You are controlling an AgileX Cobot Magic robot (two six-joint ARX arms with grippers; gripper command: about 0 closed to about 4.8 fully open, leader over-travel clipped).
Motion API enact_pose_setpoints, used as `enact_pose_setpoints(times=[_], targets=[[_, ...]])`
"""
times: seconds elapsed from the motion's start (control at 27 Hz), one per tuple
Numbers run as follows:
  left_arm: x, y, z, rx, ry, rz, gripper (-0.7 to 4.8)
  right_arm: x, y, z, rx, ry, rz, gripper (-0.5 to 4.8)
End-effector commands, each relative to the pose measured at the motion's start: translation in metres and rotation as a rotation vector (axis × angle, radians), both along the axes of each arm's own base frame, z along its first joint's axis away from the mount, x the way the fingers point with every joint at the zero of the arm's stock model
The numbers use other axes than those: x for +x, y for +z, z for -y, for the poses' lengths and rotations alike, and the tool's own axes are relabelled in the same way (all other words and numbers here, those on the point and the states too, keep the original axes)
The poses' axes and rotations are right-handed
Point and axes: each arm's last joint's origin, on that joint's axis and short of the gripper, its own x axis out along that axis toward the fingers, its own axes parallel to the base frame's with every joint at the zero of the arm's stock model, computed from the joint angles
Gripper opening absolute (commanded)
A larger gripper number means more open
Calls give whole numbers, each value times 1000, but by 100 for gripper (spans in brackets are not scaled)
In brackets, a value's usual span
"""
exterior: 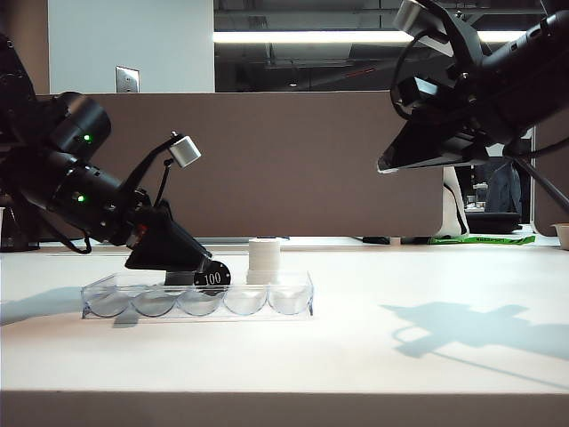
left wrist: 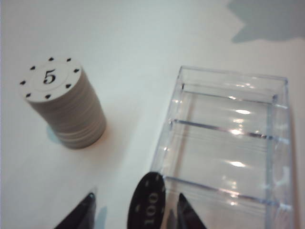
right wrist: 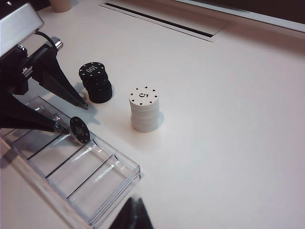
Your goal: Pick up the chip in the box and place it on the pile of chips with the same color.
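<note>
The left fingers [right wrist: 71,117] stand partly apart, one tip on the far side over the bare worktop [right wrist: 228,95], the other against the chip [right wrist: 80,130]; whether they truly clamp it I cannot tell, since only one finger is seen touching. The chip stands on edge, its white "100" facing outward, at the far rim of the box [right wrist: 109,183], roughly over the middle slot. In the left wrist view the chip [left wrist: 147,204] sits between the two dark fingertips [left wrist: 188,214], just at the box's [left wrist: 228,76] long wall. The box is clear, with dividers across it, and no other chip shows inside. Beyond it on the worktop stand the black pile [right wrist: 96,82], slightly uneven with "100" on top, and near it the taller, neater white stack [right wrist: 145,109] marked "5"; the two stacks are apart. The right fingers [right wrist: 133,214] hang high over the bare worktop to the right of the box, well clear of everything; only their dark tips show close together, holding nothing.
</note>
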Motion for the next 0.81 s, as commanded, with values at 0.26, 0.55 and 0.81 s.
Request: enact_pose_setpoints(times=[0.26, 0.55, 0.81], targets=[[5, -7, 4, -5, 1, 1, 215, 0, 4, -1, 12, 6, 15, -6], [7, -8, 4, 0, 14, 15, 215, 0, 4, -1, 13, 6, 15, -6], [9, -7, 4, -18, 27, 17, 203, 0, 4, -1, 12, 6, 15, -6]])
